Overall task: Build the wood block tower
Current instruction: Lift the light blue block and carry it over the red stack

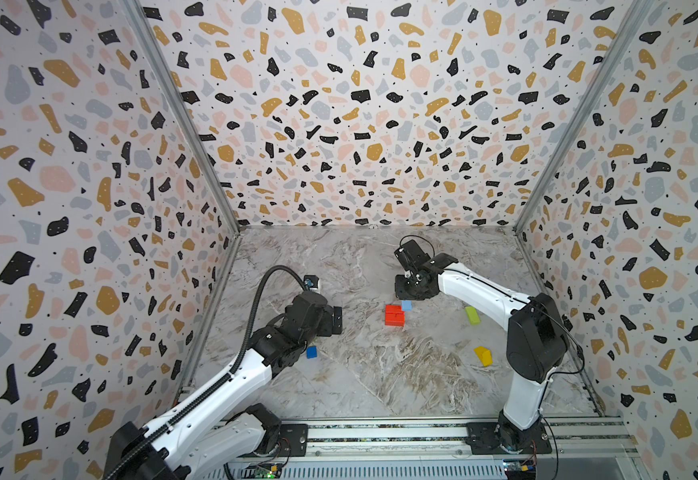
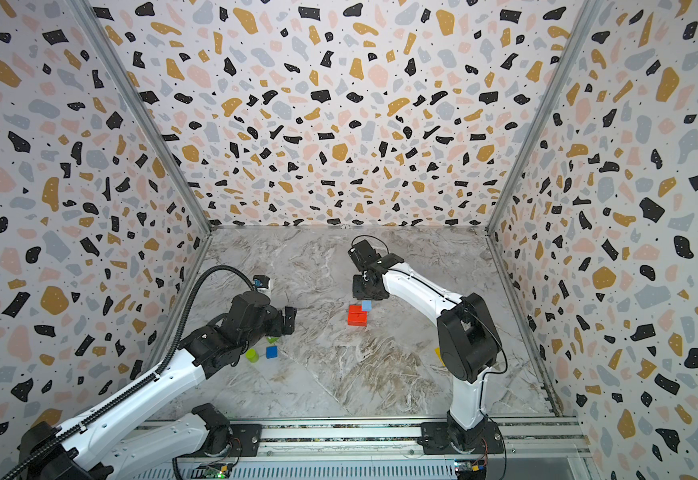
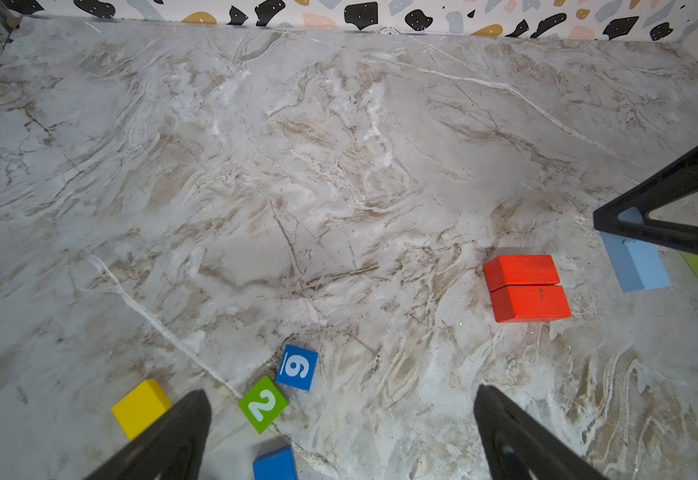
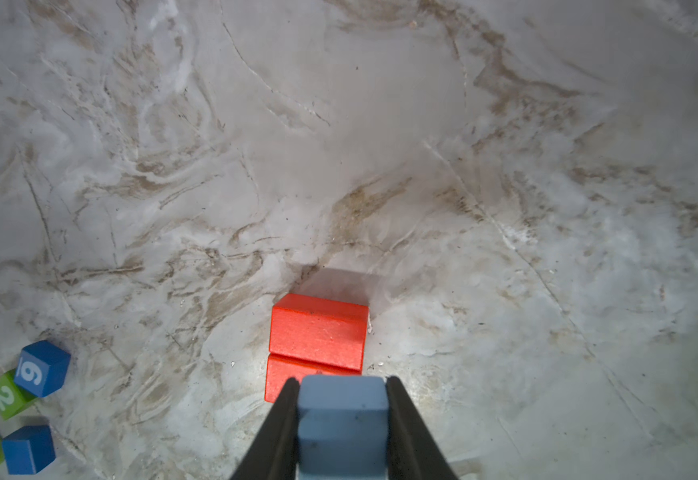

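Two red slabs lie side by side, flat on the marble floor, also visible in the left wrist view. My right gripper is shut on a light blue block, which it holds just over the near edge of the red slabs. In both top views that block shows at the slabs' far right corner. My left gripper hangs open and empty to the left, above a cluster of small blocks.
Near the left gripper lie a blue 9 cube, a green 2 cube, a plain blue cube, a yellow cube and a lime cylinder. A lime bar and a yellow wedge lie by the right arm.
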Robot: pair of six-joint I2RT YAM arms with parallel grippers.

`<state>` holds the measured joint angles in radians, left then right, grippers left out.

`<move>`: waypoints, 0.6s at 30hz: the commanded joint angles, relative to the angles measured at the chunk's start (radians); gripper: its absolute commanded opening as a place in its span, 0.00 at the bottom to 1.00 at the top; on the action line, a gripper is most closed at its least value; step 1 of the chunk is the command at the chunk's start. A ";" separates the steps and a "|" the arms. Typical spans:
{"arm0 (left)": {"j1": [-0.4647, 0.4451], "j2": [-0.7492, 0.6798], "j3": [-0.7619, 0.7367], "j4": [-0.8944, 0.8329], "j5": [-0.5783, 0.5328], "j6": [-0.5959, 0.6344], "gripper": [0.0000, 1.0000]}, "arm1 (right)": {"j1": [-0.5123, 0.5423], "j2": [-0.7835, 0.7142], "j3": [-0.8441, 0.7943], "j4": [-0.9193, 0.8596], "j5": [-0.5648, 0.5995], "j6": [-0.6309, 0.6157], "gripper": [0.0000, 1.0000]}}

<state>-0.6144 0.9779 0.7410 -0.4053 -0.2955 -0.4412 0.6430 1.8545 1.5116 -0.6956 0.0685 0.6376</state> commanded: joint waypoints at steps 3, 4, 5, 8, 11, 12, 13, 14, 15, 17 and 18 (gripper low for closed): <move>0.001 -0.021 -0.005 0.010 0.005 0.005 1.00 | 0.018 -0.008 -0.001 0.001 0.017 0.057 0.20; 0.001 -0.021 -0.004 0.011 0.006 0.005 1.00 | 0.021 -0.004 0.000 0.004 0.019 0.062 0.20; 0.001 -0.020 -0.005 0.011 0.007 0.006 1.00 | 0.026 0.002 0.003 0.008 0.019 0.067 0.20; 0.001 -0.021 -0.005 0.012 0.010 0.005 1.00 | 0.043 0.021 0.007 0.008 0.032 0.090 0.20; 0.001 -0.027 -0.003 0.011 0.009 0.005 1.00 | 0.056 0.039 0.008 0.015 0.039 0.111 0.20; 0.001 -0.029 -0.005 0.010 0.007 0.005 1.00 | 0.061 0.044 0.010 0.015 0.040 0.116 0.20; 0.001 -0.032 -0.006 0.011 0.007 0.004 1.00 | 0.066 0.052 0.011 0.016 0.040 0.120 0.19; 0.000 -0.036 -0.007 0.013 0.007 0.004 1.00 | 0.069 0.056 0.013 0.017 0.041 0.123 0.19; 0.001 -0.037 -0.008 0.015 0.008 0.004 1.00 | 0.072 0.059 0.012 0.020 0.042 0.126 0.19; 0.001 -0.033 -0.006 0.015 0.013 0.004 1.00 | 0.077 0.067 0.014 0.027 0.042 0.132 0.19; 0.001 -0.031 -0.006 0.014 0.016 0.004 1.00 | 0.081 0.071 0.016 0.028 0.043 0.133 0.19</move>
<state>-0.6144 0.9554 0.7410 -0.4053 -0.2924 -0.4412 0.7143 1.9335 1.5082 -0.6689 0.0917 0.7429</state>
